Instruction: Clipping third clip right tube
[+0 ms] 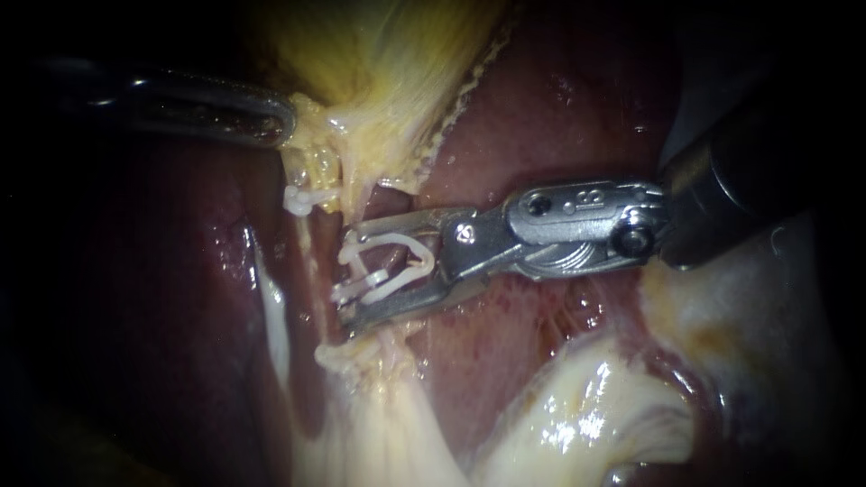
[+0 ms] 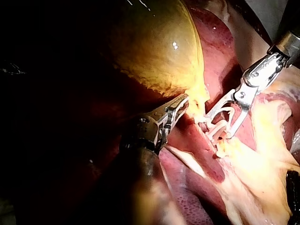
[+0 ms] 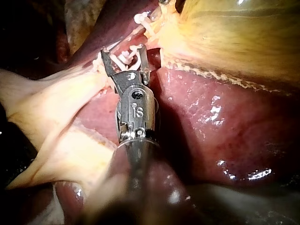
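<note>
1. Clip (image 1: 397, 261): it is white and open like a little V, and it sits between the jaws of my right instrument (image 1: 347, 275).
2. Those jaws stand wide apart, one on each leg of the clip, so they are holding it.
3. The clip and the jaws reach around a thin pale tube (image 1: 354, 194) that runs down from the gallbladder (image 1: 388, 54). I cannot tell if the clip touches the tube.
4. My left instrument (image 1: 284, 122) comes in higher up. Its jaws are pinched on the yellow bottom end of the gallbladder.
5. A second clip (image 1: 298, 200) is closed on the pale tissue just below my left instrument, apart from the open one.
6. The dark red liver (image 1: 559, 108) lies behind it all, wet and shiny.
</note>
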### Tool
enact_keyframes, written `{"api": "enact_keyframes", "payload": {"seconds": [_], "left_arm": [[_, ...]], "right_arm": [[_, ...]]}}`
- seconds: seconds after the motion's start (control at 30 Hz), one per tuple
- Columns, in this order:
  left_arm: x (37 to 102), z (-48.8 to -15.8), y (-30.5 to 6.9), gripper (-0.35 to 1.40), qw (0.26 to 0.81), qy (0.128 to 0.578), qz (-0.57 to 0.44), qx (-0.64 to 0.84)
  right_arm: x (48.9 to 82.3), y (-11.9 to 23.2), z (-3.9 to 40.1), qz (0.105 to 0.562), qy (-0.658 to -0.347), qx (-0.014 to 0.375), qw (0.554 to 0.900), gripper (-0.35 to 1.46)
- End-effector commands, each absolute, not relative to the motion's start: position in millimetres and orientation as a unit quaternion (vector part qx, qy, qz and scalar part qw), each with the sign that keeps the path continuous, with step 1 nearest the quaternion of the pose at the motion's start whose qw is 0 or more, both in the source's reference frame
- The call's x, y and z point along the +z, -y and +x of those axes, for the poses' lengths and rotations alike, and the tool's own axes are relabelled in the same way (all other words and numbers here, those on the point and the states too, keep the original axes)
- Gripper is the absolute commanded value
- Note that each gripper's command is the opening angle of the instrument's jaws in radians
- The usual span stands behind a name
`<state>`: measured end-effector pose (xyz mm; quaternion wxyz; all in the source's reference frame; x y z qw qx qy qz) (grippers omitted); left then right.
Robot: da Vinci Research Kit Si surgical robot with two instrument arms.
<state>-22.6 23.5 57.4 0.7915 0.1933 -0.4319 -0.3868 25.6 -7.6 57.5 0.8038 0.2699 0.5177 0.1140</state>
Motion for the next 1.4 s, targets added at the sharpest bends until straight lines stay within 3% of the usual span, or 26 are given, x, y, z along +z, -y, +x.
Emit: {"api": "enact_keyframes", "payload": {"seconds": [0.03,0.47,0.77,1.0,1.17,1.4], "left_arm": [[57.5,-22.6,-23.5,-0.35,0.792,0.432,0.193,-0.387],[57.5,-22.3,-23.5,-0.35,0.792,0.432,0.194,-0.386],[57.5,-22.2,-23.5,-0.35,0.792,0.432,0.194,-0.386],[57.5,-22.3,-23.5,-0.35,0.792,0.432,0.194,-0.386],[57.6,-22.3,-23.5,-0.35,0.792,0.432,0.194,-0.386],[57.6,-22.3,-23.5,-0.35,0.792,0.432,0.194,-0.386]], "right_arm": [[57.2,7.6,25.5,0.273,-0.518,0.114,0.803,0.49],[52.8,6.1,20.8,0.312,-0.508,0.151,0.789,0.49],[55.1,4.9,18.7,0.331,-0.497,0.182,0.781,0.48],[58.7,4.1,20.2,0.351,-0.478,0.228,0.772,0.48],[61.8,4.8,22.0,0.388,-0.493,0.264,0.733,0.49],[61.8,4.6,23.9,0.445,-0.539,0.305,0.647,0.49]]}}
